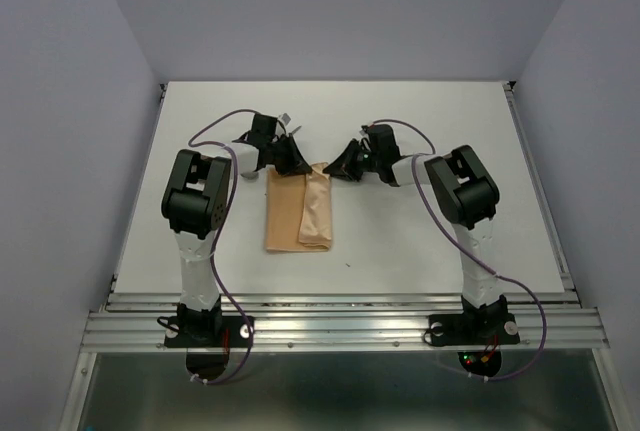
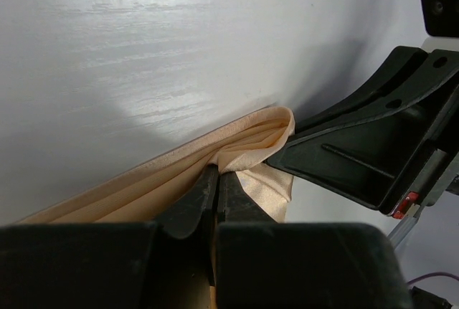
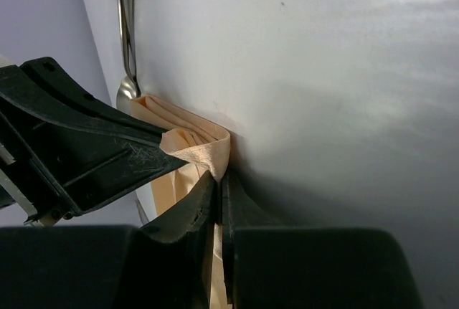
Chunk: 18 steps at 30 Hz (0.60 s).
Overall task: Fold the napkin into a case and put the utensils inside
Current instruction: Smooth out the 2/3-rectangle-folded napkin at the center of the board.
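From above: the napkin (image 1: 285,216) lies on the table (image 1: 430,121) part-folded, with a narrower layered strip along its right side. Both arms reach to its far edge. The left gripper (image 1: 296,163) is at the middle of that edge and the right gripper (image 1: 338,167) is at the strip's far end, so the two are almost nose to nose.

Left wrist now: the jaws are pressed together, pinching a bunched fold of the napkin's edge. The other arm's black finger is right beside that same fold.

Right wrist: its jaws are also clamped on a humped loop of cloth. A spoon (image 3: 127,29) lies just past the napkin's far edge, its bowl close against the cloth. I can't tell whether they touch.

Here's the danger. With both pinches so close together, uneven pulls could drag the layers askew or undo the strip. The fingers could knock each other. And any sweep beyond the far edge risks shoving that spoon.
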Each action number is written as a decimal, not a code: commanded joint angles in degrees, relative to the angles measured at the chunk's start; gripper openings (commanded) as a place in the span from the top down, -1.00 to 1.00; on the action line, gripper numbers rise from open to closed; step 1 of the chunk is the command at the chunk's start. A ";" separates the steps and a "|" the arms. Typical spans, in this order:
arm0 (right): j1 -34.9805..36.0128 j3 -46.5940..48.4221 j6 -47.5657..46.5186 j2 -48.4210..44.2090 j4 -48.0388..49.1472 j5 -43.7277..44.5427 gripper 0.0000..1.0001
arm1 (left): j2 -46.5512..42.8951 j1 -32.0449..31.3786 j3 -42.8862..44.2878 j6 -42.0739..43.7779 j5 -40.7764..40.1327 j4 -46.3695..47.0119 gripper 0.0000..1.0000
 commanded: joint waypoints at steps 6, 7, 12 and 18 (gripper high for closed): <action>0.34 -11.93 2.11 -9.38 2.24 10.97 0.99 | -1.52 -3.59 1.41 0.57 1.56 -0.08 1.00; 0.34 -12.82 2.37 -10.00 2.94 11.50 0.99 | -1.52 -3.68 1.33 0.57 1.64 -0.17 1.00; 0.34 -14.50 1.85 -11.67 3.30 12.03 0.93 | -2.92 -3.77 0.36 1.18 0.94 -1.14 1.00; 0.34 -15.03 1.76 -11.41 3.74 11.24 0.42 | -5.12 -3.77 -1.75 1.44 -0.20 -1.40 1.00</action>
